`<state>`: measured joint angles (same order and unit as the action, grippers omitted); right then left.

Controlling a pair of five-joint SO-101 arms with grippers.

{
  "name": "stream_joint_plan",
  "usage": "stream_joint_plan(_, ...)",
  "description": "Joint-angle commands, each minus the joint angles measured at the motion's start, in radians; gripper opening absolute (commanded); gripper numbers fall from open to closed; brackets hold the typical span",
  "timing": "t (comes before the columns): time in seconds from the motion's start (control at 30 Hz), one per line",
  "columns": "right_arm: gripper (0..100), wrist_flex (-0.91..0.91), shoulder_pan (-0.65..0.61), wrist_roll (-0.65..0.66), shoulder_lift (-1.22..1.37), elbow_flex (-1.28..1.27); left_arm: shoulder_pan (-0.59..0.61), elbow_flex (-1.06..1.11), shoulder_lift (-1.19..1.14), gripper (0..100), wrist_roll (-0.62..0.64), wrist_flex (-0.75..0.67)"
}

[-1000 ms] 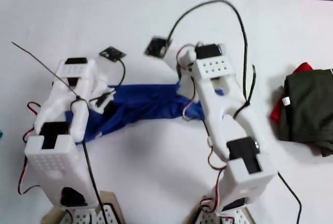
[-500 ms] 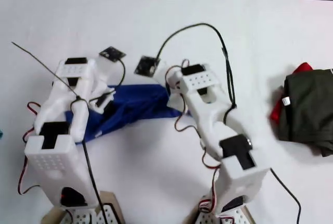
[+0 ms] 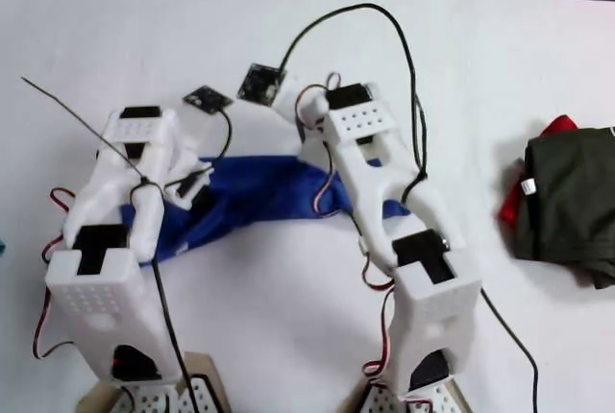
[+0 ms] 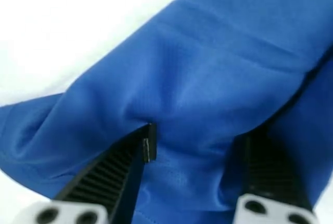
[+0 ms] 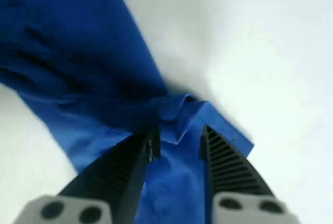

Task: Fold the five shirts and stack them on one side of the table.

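While the blue shirt lies bunched on the table between the 2 arms, the left gripper stands spread wide over it. The right gripper hovers partly open over it, holding nothing; a stack sits well apart, beyond the right arm.

Room over far table, cable looping, stack — seemingly shirts — right

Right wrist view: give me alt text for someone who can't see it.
Two black ribbed jaws stand apart near a bunched fold at the edge of a blue shirt. The rest of the shirt stretches away from them, rumpled, across a white table.
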<state>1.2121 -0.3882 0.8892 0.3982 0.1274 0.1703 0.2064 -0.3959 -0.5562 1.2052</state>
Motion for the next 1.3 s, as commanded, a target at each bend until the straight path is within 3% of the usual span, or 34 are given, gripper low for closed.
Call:
stream_joint_plan(0.0,14.0,0.097,0.015,-0.008,-0.07,0.044,-0.003,0.001,-0.02,29,-0.009,0.014)
stream_joint_plan(0.13,15.4,0.173,0.01,-0.026,-0.271,-0.025,-0.003,0.001,-0.02,29,-0.009,0.014)
stream_joint_plan(0.33,28.6,0.159,0.016,-0.025,-0.437,-0.264,-0.005,0.001,-0.02,29,-0.009,0.014)
stream_joint_plan(0.63,28.6,-0.14,0.028,0.003,-0.44,-0.594,-0.005,0.002,-0.02,29,-0.009,0.014)
stream_joint_plan(0.93,28.6,-0.197,0.176,0.044,-0.277,-0.499,-0.005,0.002,-0.02,29,-0.009,0.014)
stream_joint_plan(1.27,28.3,-0.173,0.185,0.044,-0.165,-0.463,-0.005,0.002,-0.02,29,-0.009,0.014)
